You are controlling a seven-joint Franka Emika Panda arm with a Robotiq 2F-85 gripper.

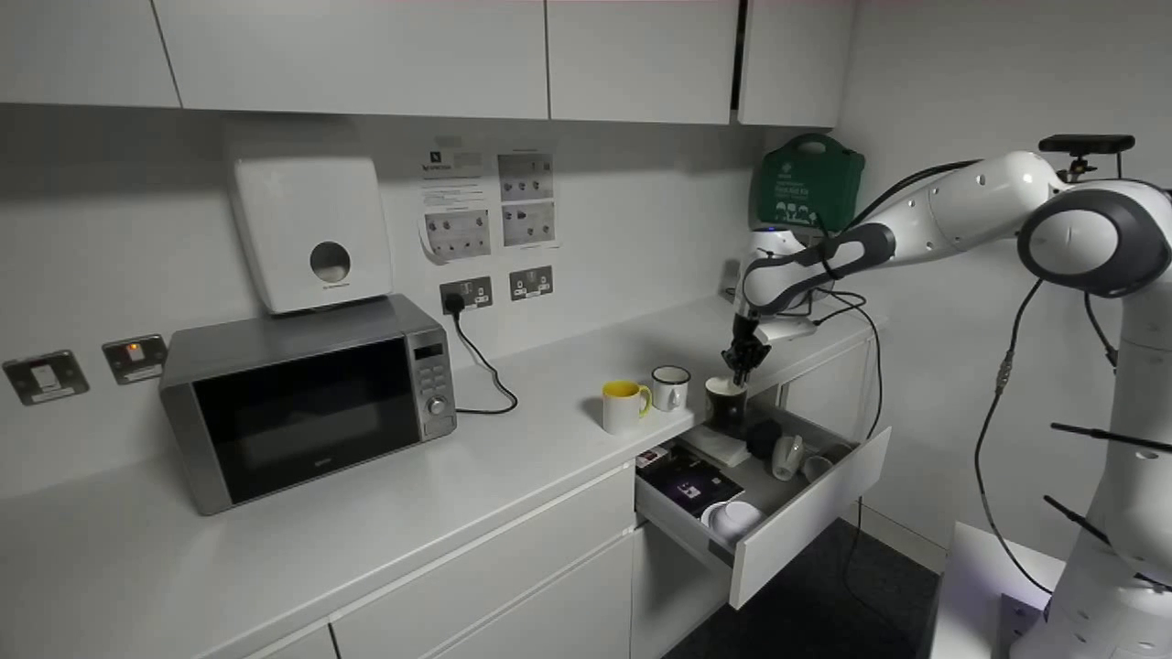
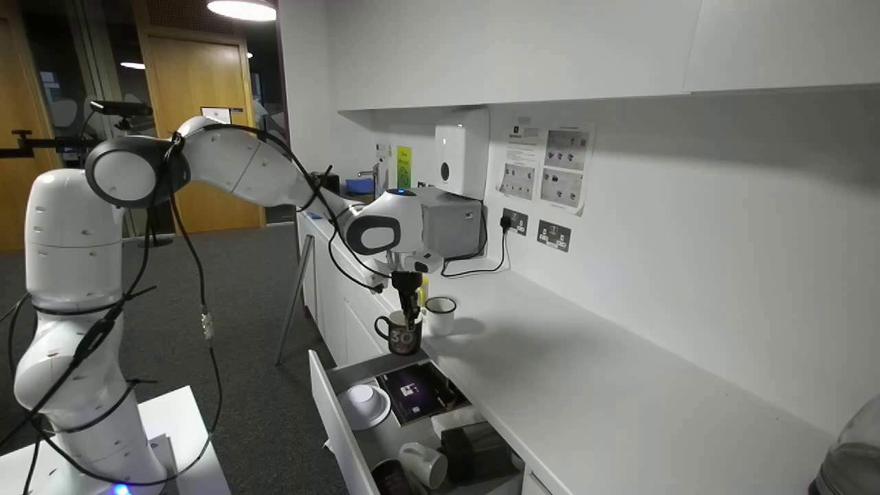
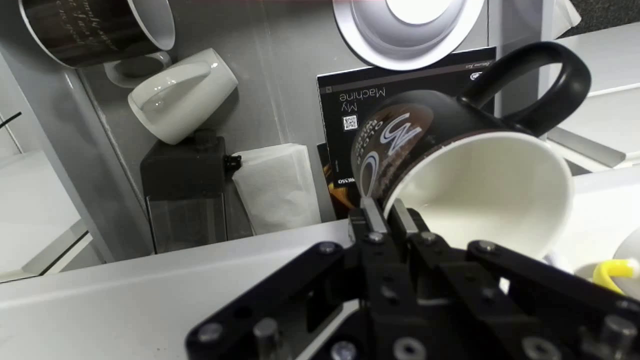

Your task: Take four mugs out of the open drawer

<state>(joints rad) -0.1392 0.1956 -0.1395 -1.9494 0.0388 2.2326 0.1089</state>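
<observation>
Surface [image 1: 531,448]: long white run along the wall [image 1: 641,238], white cabinets [image 1: 366,55] above. Steel-grey microwave [image 1: 311,403] on it, white dispenser [image 1: 302,210] on the wall just over. Farther along the wall: printed notices [image 1: 456,235], sockets [image 1: 531,283], green first-aid case [image 1: 810,183] near the corner. In an exterior view the room behind shows grey carpet [image 2: 254,275], wooden door [image 2: 206,124], lit ceiling lamp [image 2: 242,8].

Drawer [image 1: 810,514] pulled out beneath the surface's edge. In it a white mug [image 3: 185,95] on its side, a dark mug [image 3: 95,30] with lettering just beside; also a white cup [image 2: 362,397] on a saucer [image 2: 378,414] and a flat black printed item [image 2: 426,399]. Yellow-lined mug [image 1: 624,407] and dark-rimmed mug [image 1: 671,389] upright on the surface, close together, near the drawer.

Hand [image 3: 387,215]: fingers [image 3: 374,217] narrow, pinching the rim of a black mug [image 3: 465,170], one fingertip outside, one inside. Mug is directly below the hand; in an exterior view it looks near upright, handle turned away from the wall. In the wrist view it shows over the border between drawer and surface; in both exterior views it is near the dark-rimmed mug. Cannot tell whether its base touches anything.
</observation>
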